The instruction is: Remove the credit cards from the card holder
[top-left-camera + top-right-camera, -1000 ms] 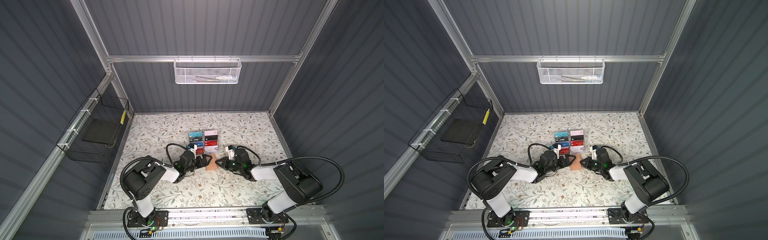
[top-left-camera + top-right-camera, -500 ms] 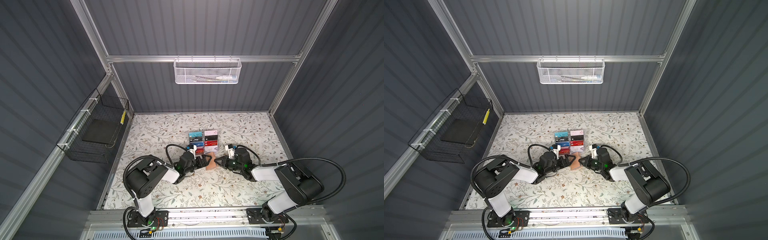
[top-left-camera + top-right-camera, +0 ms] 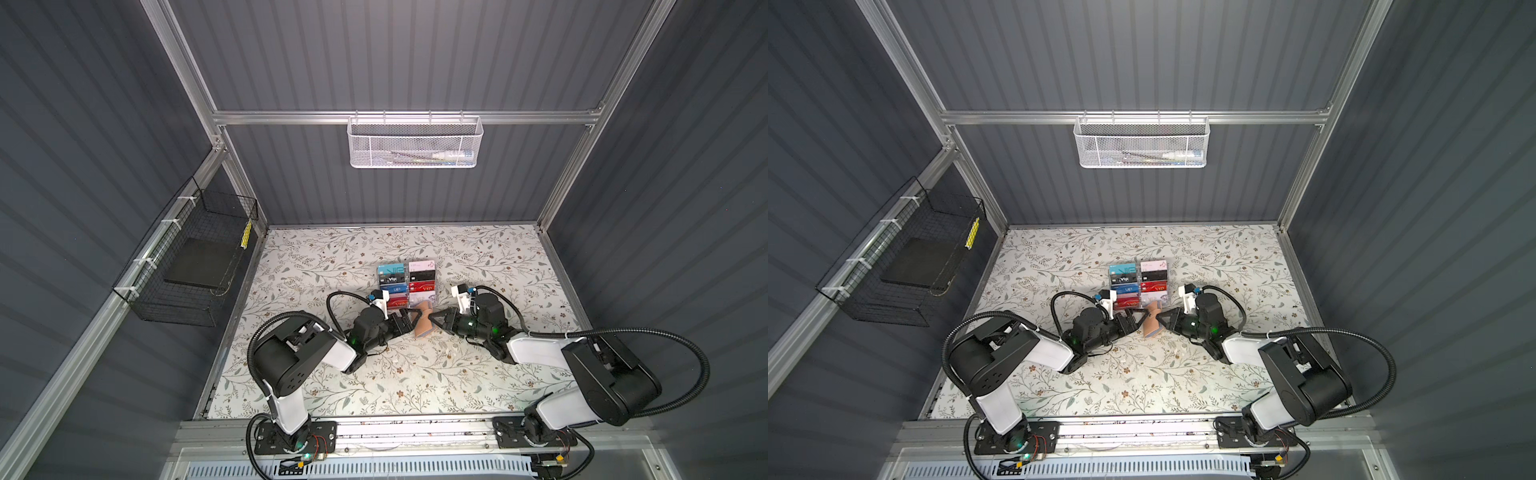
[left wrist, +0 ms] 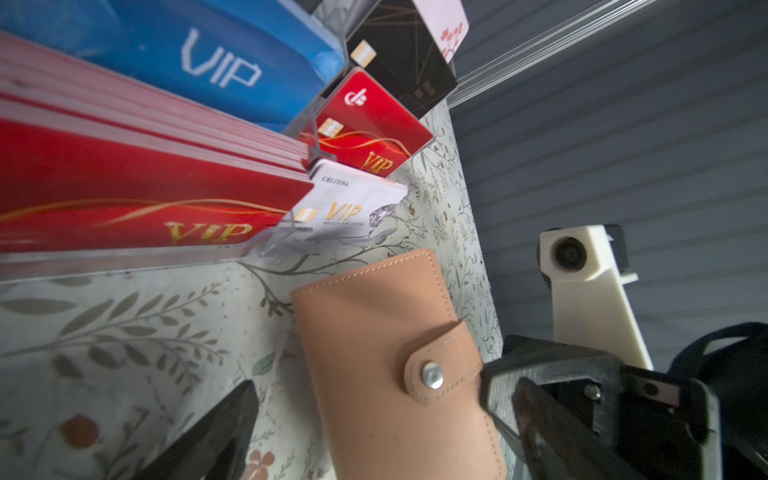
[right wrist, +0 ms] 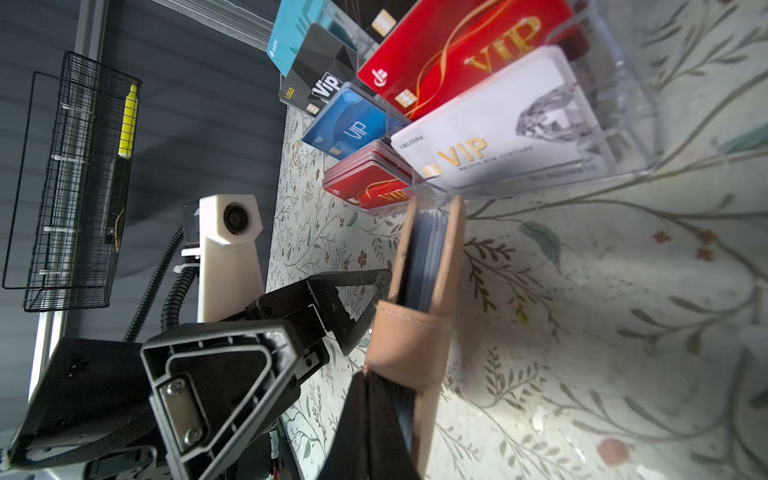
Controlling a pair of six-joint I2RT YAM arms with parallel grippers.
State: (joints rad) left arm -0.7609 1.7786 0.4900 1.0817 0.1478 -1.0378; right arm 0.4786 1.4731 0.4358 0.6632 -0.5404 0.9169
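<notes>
Card holder [image 3: 424, 325] upright in right jaws

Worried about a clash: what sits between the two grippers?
The card holder, upright between the open left gripper and the shut right gripper; both top views show it.

Floral table [image 3: 324, 374], clear tiered rack [image 4: 124, 258], tan card holder [image 3: 424, 324] just beside.
</notes>
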